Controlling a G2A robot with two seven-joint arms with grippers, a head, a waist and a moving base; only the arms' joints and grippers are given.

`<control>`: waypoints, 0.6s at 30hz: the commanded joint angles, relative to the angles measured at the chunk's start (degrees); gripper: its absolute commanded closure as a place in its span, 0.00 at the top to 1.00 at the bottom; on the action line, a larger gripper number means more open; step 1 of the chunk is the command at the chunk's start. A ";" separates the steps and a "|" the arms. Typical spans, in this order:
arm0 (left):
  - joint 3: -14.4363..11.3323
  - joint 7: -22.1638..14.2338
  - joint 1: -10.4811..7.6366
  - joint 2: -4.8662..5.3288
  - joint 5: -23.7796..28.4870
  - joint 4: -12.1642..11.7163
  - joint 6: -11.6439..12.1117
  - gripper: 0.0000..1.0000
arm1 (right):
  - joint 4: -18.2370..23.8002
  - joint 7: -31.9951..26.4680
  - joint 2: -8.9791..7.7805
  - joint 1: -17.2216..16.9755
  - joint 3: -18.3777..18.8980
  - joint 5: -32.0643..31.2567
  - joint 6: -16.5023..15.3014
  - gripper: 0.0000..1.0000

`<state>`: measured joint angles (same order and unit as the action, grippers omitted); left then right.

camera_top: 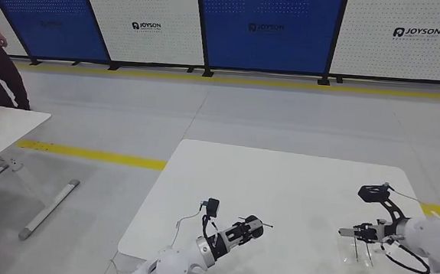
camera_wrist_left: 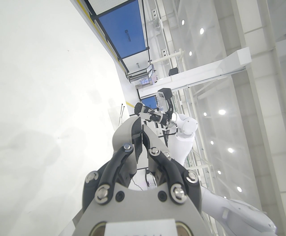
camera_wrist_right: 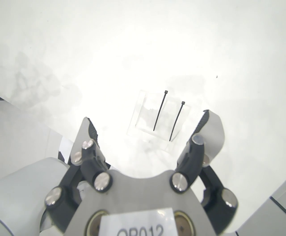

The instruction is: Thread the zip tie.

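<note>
Two black zip ties (camera_wrist_right: 159, 111) (camera_wrist_right: 177, 121) lie side by side on a clear tray (camera_wrist_right: 139, 111) on the white table. My right gripper (camera_wrist_right: 148, 117) hovers open well above the tray, both ties showing between its fingers. From the top, this gripper (camera_top: 347, 232) sits over the tray's (camera_top: 350, 255) back edge, near the table's right side. My left gripper (camera_top: 253, 227) is near the front left of the table, shut, and a thin black zip tie (camera_top: 266, 224) sticks out at its tip. Its pads (camera_wrist_left: 136, 130) are pressed together in the left wrist view.
The white table (camera_top: 294, 180) is bare across its middle and back. Its front edge runs beneath my left arm. A second white table (camera_top: 6, 126) stands off to the left, and blue and white panels (camera_top: 266, 25) close the back of the floor.
</note>
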<state>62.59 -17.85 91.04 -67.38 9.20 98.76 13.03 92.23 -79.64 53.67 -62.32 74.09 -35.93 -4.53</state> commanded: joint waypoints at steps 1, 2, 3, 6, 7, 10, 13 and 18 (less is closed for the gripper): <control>0.00 0.00 0.00 0.00 0.00 0.00 0.00 0.00 | 0.05 1.19 0.01 -0.30 0.00 -0.20 -0.02 1.00; 0.00 0.00 0.00 0.00 0.00 0.00 0.00 0.00 | 0.20 2.50 0.00 -0.88 -0.09 -0.70 -0.10 1.00; 0.00 0.00 0.00 0.00 0.00 0.00 0.00 0.00 | 0.80 3.40 -0.05 -1.42 -0.10 -1.12 -0.16 1.00; 0.00 0.00 0.00 0.00 0.00 0.00 0.00 0.00 | 2.53 3.65 -0.19 -2.73 -0.11 -0.38 -1.39 1.00; 0.00 0.00 0.00 0.00 0.00 0.00 0.00 0.00 | 3.01 3.23 -0.21 -2.72 -0.31 -0.31 -1.42 1.00; 0.00 0.00 0.00 0.00 0.00 0.00 0.00 0.00 | 2.94 1.49 -0.19 -2.19 -1.14 0.57 -1.50 1.00; 0.00 0.00 0.00 0.00 0.00 0.00 0.00 0.00 | 2.94 1.49 -0.19 -2.19 -1.14 0.57 -1.50 1.00; 0.00 0.00 0.00 0.00 0.00 0.00 0.00 0.00 | 2.87 1.90 -0.18 -2.33 -1.16 0.61 -1.51 1.00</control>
<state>62.59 -17.85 91.04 -67.38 9.20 98.76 13.03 95.16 -78.13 53.48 -64.52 72.94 -35.36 -6.02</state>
